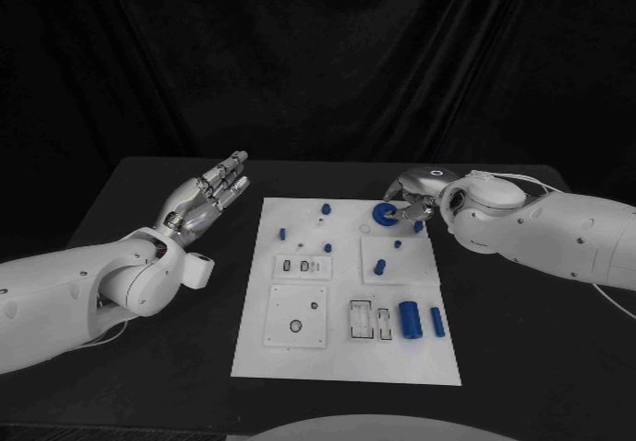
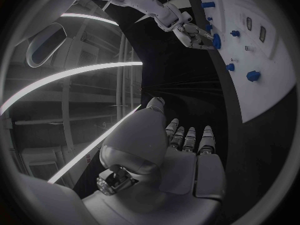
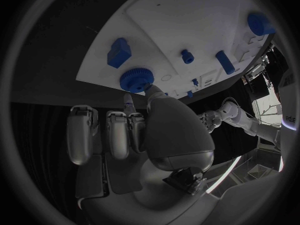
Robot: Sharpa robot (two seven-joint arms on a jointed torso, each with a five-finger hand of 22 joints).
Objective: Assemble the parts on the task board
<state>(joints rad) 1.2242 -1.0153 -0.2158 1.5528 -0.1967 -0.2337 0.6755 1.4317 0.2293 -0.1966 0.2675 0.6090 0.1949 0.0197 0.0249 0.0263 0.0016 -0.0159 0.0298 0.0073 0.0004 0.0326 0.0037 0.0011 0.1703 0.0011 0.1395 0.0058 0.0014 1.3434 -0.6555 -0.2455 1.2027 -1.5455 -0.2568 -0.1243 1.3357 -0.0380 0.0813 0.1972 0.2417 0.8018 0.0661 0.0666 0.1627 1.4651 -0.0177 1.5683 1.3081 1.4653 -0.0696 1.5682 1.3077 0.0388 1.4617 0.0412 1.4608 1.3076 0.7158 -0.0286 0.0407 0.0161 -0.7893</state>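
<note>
1. One task board (image 1: 347,354), white, lies at the middle of the black table (image 1: 159,367).
2. One blue gear (image 1: 381,215) sits at the board's far right corner; the right hand (image 1: 414,204) pinches it between thumb and a fingertip, the remaining fingers held loosely alongside.
3. One large and one thin blue cylinder (image 1: 410,320) lie side by side near the board's near right edge.
4. Several smaller blue pegs (image 1: 380,267) stand scattered over the far half; exact count cannot be told.
5. One left hand (image 1: 206,198) hovers off the board's left side, fingers straight, slightly apart, holding nothing.
</note>
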